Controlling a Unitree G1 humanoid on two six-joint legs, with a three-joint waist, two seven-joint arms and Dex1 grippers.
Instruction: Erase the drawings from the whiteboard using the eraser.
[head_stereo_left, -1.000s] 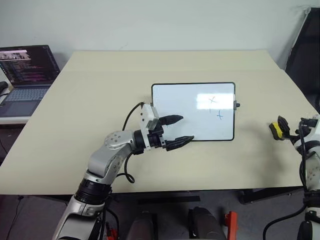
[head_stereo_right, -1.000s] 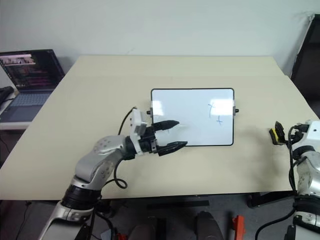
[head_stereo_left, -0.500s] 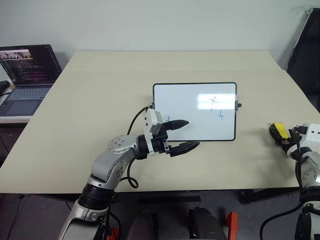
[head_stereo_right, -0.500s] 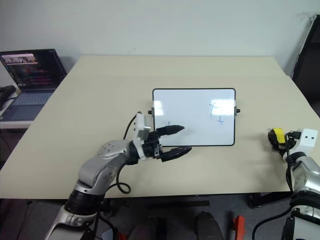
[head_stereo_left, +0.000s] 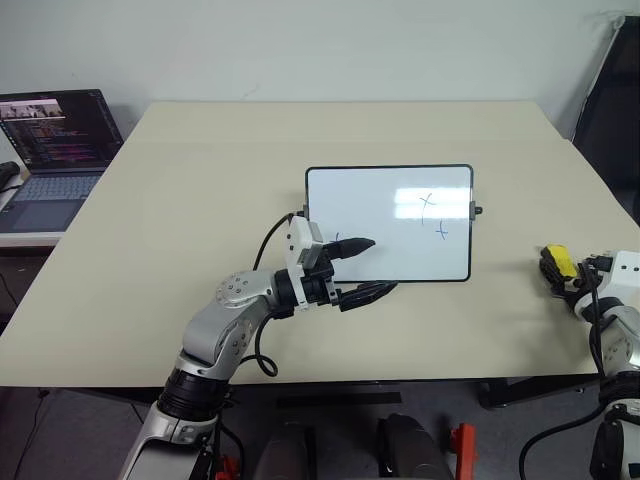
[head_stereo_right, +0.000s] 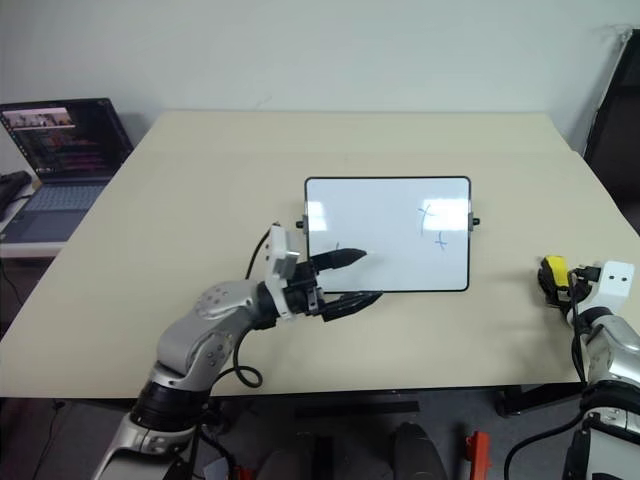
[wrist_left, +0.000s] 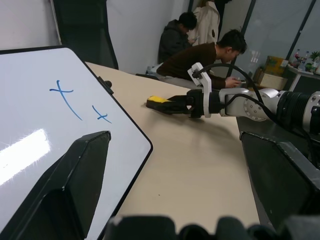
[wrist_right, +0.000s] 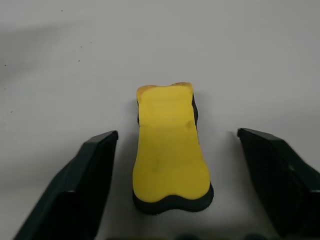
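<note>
Your counter is a big beige top. A laptop sits off its far left corner, well apart from both end effectors, screen lit.

The whiteboard lies flat mid-counter, black frame, side knob on its right edge. Your left end effector sits at the board's near left corner, pointing across toward the right; one finger is over the white surface, the other over the near frame edge. Fingers spread, released, gripping nothing.

The drawings are two blue crosses on the board's right part, ahead of your left end effector and apart from it; a fainter blue mark sits just by its upper finger. In the left wrist view the crosses show past the fingertip.

Your right end effector is at the counter's right edge, well apart from the board. The eraser, yellow top on black base, lies flat on the counter between its two fingers, gaps on both sides, so released, not yet gripping. In the head view the eraser is right at the end effector's tip.

Two people sit in the background beyond the counter.
</note>
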